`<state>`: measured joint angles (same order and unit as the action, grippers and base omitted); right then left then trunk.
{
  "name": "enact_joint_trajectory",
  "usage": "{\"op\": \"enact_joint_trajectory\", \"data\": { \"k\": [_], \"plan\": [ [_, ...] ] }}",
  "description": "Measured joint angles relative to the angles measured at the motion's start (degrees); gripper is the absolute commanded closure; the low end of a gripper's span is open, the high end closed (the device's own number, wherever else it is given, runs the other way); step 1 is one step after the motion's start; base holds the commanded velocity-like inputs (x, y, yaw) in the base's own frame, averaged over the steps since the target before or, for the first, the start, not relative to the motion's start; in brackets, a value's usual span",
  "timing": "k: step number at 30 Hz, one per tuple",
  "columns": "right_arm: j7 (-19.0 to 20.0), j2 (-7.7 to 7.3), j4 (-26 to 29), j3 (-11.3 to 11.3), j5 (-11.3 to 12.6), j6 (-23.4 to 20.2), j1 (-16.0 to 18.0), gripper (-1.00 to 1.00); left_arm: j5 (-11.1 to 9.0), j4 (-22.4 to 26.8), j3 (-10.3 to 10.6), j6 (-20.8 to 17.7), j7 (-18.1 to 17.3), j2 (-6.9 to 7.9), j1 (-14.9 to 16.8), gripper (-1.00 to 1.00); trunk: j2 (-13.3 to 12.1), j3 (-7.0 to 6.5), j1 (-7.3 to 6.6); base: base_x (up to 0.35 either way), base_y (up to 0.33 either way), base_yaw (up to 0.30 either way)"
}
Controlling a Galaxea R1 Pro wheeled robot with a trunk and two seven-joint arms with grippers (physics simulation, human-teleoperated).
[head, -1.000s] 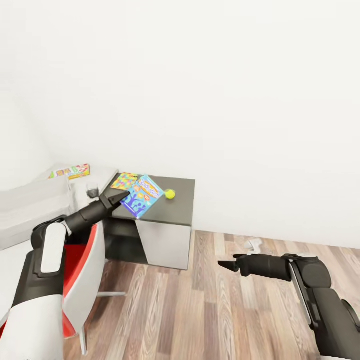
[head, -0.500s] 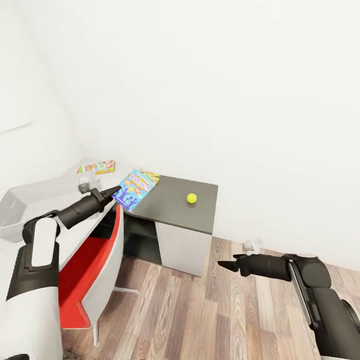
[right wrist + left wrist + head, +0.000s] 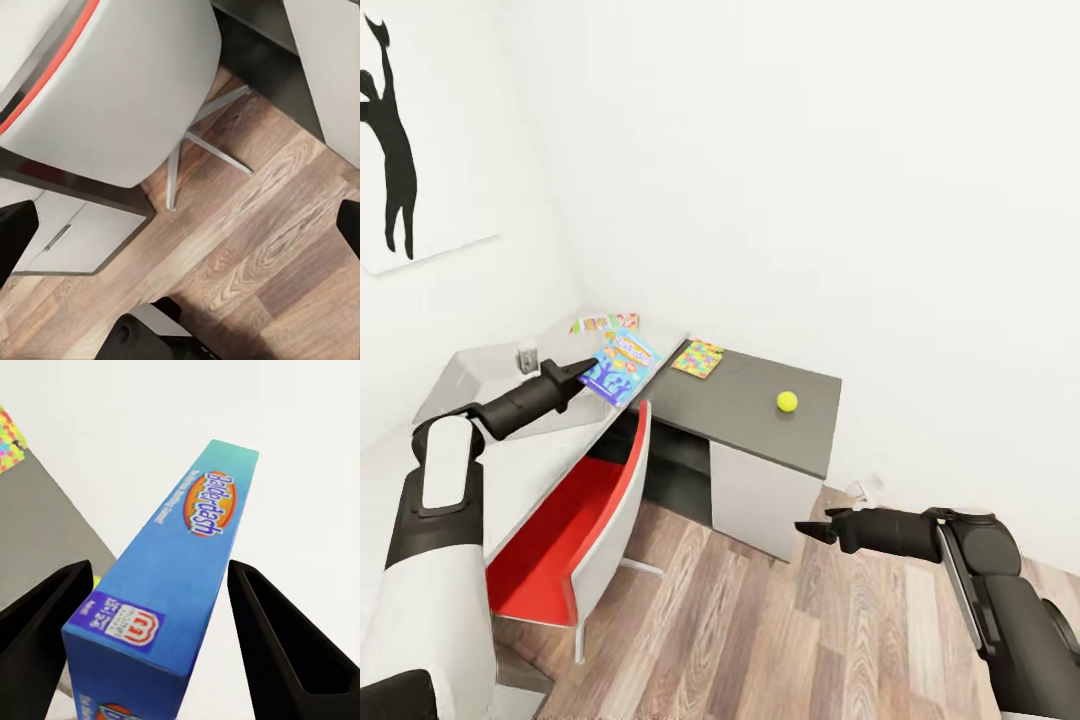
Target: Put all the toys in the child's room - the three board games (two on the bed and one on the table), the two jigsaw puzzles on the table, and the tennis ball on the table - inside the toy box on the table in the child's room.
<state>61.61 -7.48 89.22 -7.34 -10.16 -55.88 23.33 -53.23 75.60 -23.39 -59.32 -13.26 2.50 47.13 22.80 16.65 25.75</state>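
Note:
My left gripper [image 3: 588,371] is shut on a blue board game box [image 3: 620,364], holding it tilted in the air just off the left end of the dark grey table [image 3: 750,420]. In the left wrist view the blue box [image 3: 169,585] sits clamped between both fingers [image 3: 45,622]. A colourful puzzle [image 3: 698,358] and a yellow tennis ball [image 3: 787,401] lie on the table. A pale translucent toy box [image 3: 455,370] stands to the left, below my left arm. Another colourful box [image 3: 605,322] lies by the wall beyond it. My right gripper [image 3: 802,527] hangs open and empty over the floor.
A red and white chair [image 3: 585,490] stands tucked against the table's left side; its shell [image 3: 127,82] and metal leg [image 3: 199,139] show in the right wrist view. Wooden floor [image 3: 780,630] lies in front. White walls close the corner, with a black silhouette picture [image 3: 395,160] at the left.
The head view has swung left, shifting the table to the right. My left gripper has carried the blue box leftwards off the table, uncovering the colourful puzzle. The right arm holds still.

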Motion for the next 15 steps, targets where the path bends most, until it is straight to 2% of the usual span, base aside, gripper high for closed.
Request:
{"op": "enact_joint_trajectory", "data": {
  "k": [8, 15],
  "plan": [
    [-0.1, 0.07, 0.0, 0.2, -0.1, 0.0, 0.0, -1.00, -1.2, -3.6, -0.8, 0.2, 4.0, 0.37, 3.6, 1.00, 0.0, 0.00, 0.00, 0.000, 0.000, 0.292],
    [-0.1, 0.02, 0.0, 0.2, -0.1, 0.0, 0.0, -1.00, -1.3, -5.2, -1.0, 0.5, 7.4, 0.66, 5.0, 1.00, 0.0, 0.00, 0.00, 0.000, 0.000, 0.241]
  ]
}}
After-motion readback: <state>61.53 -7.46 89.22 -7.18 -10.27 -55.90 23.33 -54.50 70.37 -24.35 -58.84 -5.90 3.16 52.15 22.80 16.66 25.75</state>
